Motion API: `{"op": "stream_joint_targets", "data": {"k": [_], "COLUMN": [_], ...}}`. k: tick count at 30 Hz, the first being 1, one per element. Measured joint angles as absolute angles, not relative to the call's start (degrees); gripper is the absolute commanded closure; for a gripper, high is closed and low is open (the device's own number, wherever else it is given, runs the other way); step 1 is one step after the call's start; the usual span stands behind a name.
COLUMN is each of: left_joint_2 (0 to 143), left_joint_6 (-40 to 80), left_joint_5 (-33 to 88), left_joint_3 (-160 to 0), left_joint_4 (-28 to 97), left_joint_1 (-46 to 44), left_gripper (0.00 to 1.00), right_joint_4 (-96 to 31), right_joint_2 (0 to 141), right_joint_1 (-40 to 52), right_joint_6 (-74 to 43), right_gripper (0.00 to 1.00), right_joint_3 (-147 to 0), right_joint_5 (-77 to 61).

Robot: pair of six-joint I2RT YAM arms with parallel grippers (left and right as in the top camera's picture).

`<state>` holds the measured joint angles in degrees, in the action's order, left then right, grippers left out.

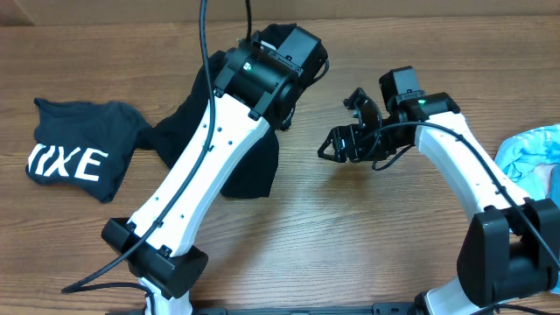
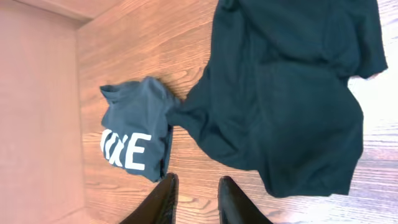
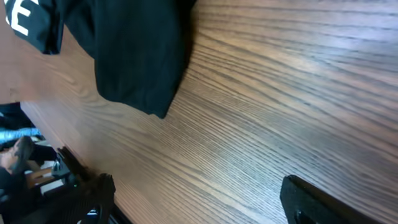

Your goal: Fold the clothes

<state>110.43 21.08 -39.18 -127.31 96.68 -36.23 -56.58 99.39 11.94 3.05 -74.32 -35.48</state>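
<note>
Left wrist view: the left pincer [image 2: 196, 200] hangs above the table [image 2: 155, 43] with its two fingers [image 2: 163, 198] a little apart. Only bare wood shows between them, so it pinches nothing. It looks down on the black shirt [image 2: 292, 106], which lies crumpled and unfolded in the middle of the table, toward the far edge. I think the arm is kept high here so that the whole shirt can be seen before a hem or a sleeve is chosen for the first fold.

Just beside the shirt, toward the left edge of the table, lies the dark top with white letters [image 2: 134, 134]. It is bunched up, and one corner of it touches the shirt or nearly does; I cannot tell which.

In the overhead view the right pincer [image 1: 337, 124] is spread wide and also empty. It is near the right border of the shirt but apart from it, over bare wood. This seems a waiting place, ready to take the opposite side of the cloth.

At the right edge of the table a light blue piece [image 1: 534, 153] is partly in view, well apart from both pincers.

No fold is made yet. The shirt must probably be flattened first, because the loose cloth would bunch up under one pinch.
</note>
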Motion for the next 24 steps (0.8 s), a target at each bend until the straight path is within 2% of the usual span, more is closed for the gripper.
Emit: {"op": "stream_joint_targets", "data": {"k": [3, 7, 11, 15, 17, 18, 20, 21, 24], "left_joint_2": [110.43, 110.43, 110.43, 110.63, 110.69, 110.69, 110.85, 110.85, 110.87], "left_joint_6": [22.06, 21.08, 18.22, 14.57, 12.6, 11.46, 10.13, 9.78, 8.4], "left_joint_5": [-33.36, -21.67, -14.87, -10.26, -9.32, -9.23, -9.82, -10.13, -11.27], "left_joint_3": [-127.31, -127.04, -120.22, -106.78, -99.94, -95.98, -90.48, -88.33, -81.43], "left_joint_4": [96.66, 96.6, 94.83, 86.63, 78.67, 73.78, 67.7, 65.34, 57.06], "left_joint_1": [-34.57, -30.28, -28.77, -29.98, -31.14, -31.99, -33.74, -34.52, -36.42], "left_gripper": [0.53, 0.48, 0.44, 0.41, 0.37, 0.31, 0.26, 0.2, 0.2], "right_joint_4": [-54.98, -48.4, -47.03, -47.24, -47.75, -48.34, -49.78, -50.7, -52.27], "right_joint_2": [99.39, 99.39, 99.39, 99.39, 99.39, 99.39, 99.39, 99.39, 99.39], "right_joint_1": [15.73, 20.67, 20.23, 14.92, 10.07, 6.57, 2.39, 0.51, -2.07], "right_joint_6": [-2.17, -12.36, -19.14, -22.41, -23.07, -23.38, -23.55, -23.44, -22.0], "right_gripper": [0.14, 0.12, 0.09, 0.09, 0.09, 0.09, 0.08, 0.09, 0.09], "right_joint_3": [-72.66, -71.92, -71.92, -71.88, -71.88, -71.88, -71.88, -71.88, -71.85], "right_joint_5": [-34.11, -31.44, -29.3, -27.66, -27.16, -26.79, -26.5, -26.41, -26.35]}}
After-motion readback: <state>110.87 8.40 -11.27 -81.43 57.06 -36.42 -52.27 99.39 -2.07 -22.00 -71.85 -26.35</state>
